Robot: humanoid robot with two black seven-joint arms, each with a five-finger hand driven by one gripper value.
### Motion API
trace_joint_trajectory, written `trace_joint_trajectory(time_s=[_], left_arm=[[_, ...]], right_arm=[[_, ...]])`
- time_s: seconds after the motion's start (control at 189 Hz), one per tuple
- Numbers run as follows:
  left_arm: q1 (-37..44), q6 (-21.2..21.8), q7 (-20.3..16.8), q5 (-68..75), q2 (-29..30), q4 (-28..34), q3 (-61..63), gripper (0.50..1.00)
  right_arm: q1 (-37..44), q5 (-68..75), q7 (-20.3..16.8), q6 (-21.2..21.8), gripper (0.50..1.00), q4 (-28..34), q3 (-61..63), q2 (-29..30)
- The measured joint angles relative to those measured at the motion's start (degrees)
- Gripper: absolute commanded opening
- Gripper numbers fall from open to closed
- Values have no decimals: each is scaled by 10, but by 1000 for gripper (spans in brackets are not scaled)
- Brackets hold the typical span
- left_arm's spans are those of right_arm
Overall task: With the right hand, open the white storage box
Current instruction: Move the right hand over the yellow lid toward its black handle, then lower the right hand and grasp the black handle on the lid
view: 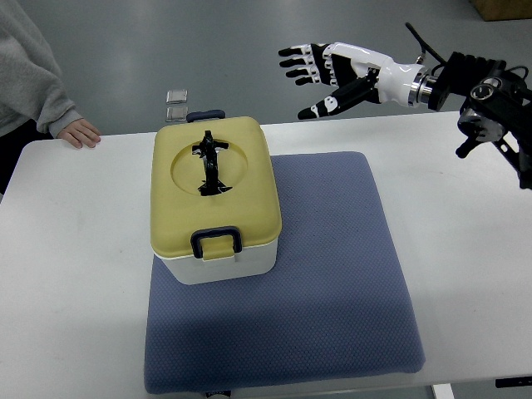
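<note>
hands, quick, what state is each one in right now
right hand: open, fingers spread, holding nothing, up beyond the storage box.
left hand: not in view.

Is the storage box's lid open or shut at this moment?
Shut. The yellow lid sits flat on the white storage box, its front latch down. The right hand hovers apart from it, fingers spread.
</note>
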Motion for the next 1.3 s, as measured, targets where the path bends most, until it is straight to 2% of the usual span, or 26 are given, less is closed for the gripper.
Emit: trace_joint_trajectory(time_s=[0.079,0.217,0.344,0.502,0.809,1.3], left_arm=[[0,-1,0,0,0,0,0,1000],[0,-1,0,0,0,0,0,1000],[0,-1,0,0,0,1,0,1000],[0,-1,0,0,0,3,0,1000],[0,-1,0,0,0,0,1,1000],[0,-2,0,1,0,2,0,1000]], right_arm=[[35,-130,1,12,930,28,-11,-4],[89,-252,2,14,930,87,-50,-8],[128,-300,2,15,930,115,-100,1],[135,-320,-1,13,928,124,-122,28],[113,-358,-4,-113,928,124,-133,49],[73,-358,-4,-200,921,119,-130,97]])
